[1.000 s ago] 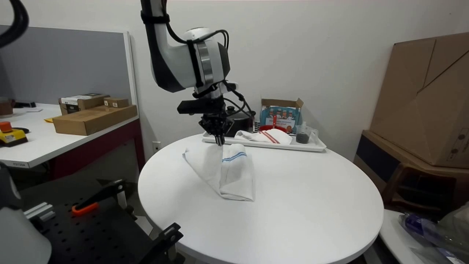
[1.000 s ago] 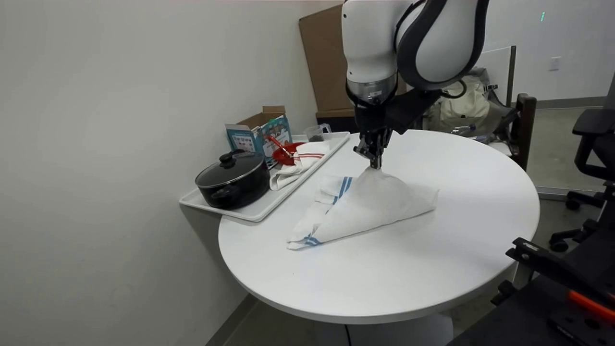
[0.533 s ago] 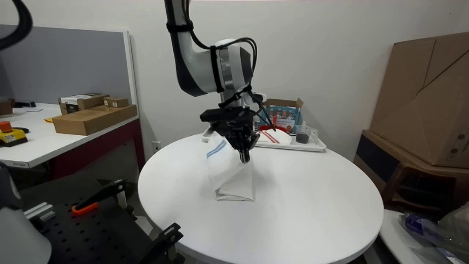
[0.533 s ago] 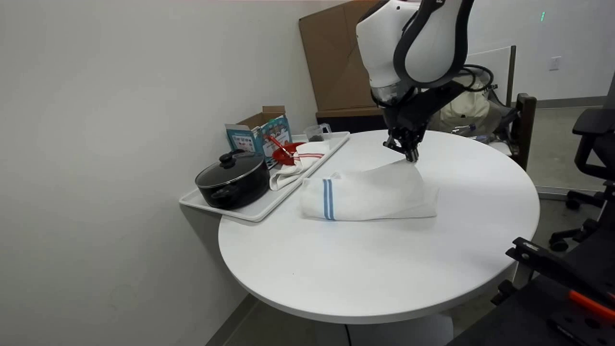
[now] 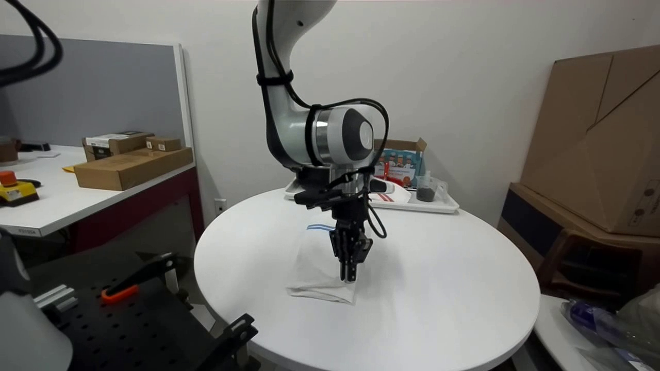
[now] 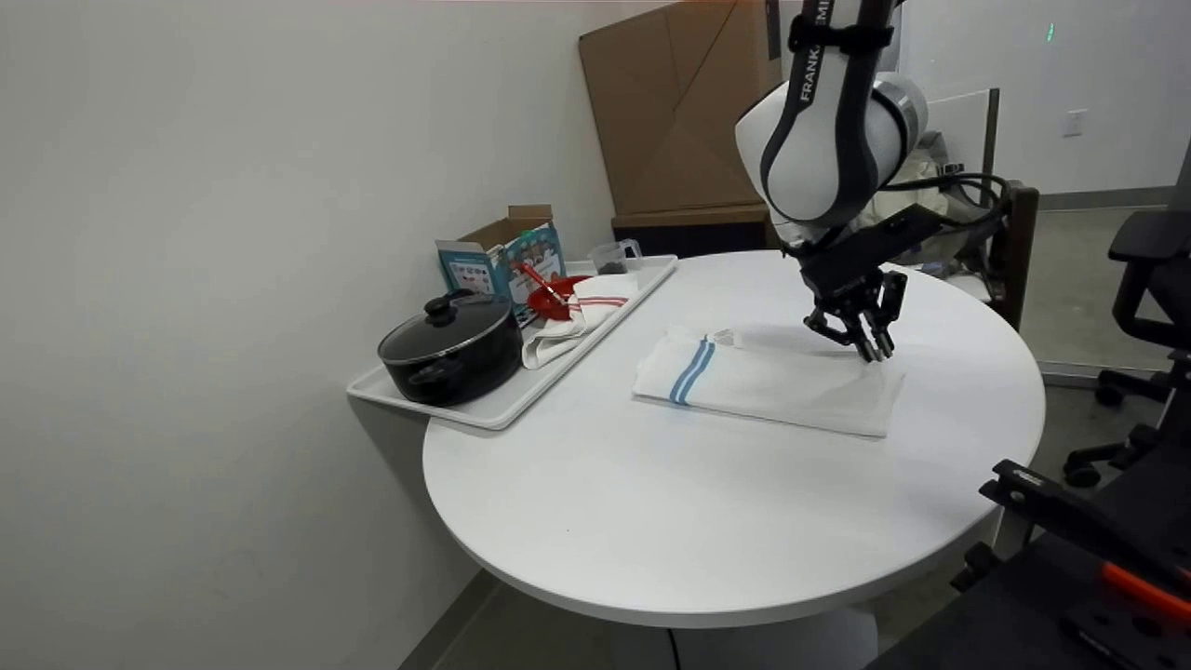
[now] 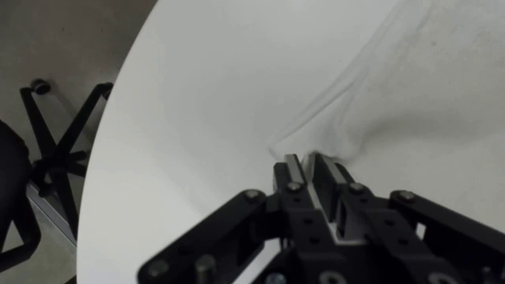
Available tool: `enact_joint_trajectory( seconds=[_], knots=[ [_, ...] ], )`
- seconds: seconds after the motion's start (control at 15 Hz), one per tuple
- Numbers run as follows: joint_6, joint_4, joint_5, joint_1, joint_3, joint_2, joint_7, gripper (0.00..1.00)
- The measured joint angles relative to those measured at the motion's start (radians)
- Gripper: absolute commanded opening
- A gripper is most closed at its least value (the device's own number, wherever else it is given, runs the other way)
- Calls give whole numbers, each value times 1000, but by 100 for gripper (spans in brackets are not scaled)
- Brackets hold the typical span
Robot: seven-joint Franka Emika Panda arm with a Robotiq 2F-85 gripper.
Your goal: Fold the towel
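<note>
One towel (image 6: 782,385), white, with a double blue stripe (image 6: 692,370) near one end, lay flat and folded on the round white table (image 5: 438,288). Its striped end faced the white tray (image 6: 495,411); layered edges were visible at the opposite end. The gripper (image 6: 876,356) pointed downward over that opposite end, close to a corner of the towel. Its fingers (image 7: 294,169) stood slightly parted, with a narrow gap showing between them in the wrist view. Cloth appeared directly at the fingertips; whether any of it was held could not be determined. Creases ran from the fingertips along the towel's edge.

The tray rested on the wall side of the table, partly overhanging it, with a strip of tabletop between tray and towel. It carried a black lidded pot (image 6: 451,349), an open carton (image 6: 507,251), a red bowl (image 6: 542,307) with a red utensil (image 6: 538,279), a clear cup (image 6: 614,259) and a red-striped cloth (image 6: 591,316).

In an exterior view, a desk (image 5: 49,208) bearing cardboard boxes (image 5: 126,170) and a yellow housing (image 5: 18,193) with a red button stood beyond the table. A large cardboard box (image 5: 593,144) was visible in both exterior views.
</note>
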Motion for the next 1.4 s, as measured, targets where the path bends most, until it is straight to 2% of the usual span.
enact_joint_trajectory(
  seconds=[0.33,0.47,0.93,1.2,1.4],
  knots=[
    [4,4,107,66,-5,-8,-49,88],
    [10,1,128,87,-4,-40,-77,99],
    [12,-29,274,88,29,-304,-248,100],
    [84,-67,258,95,16,-425,-244,100],
    [130,-111,250,95,16,-463,-244,100]
  ],
)
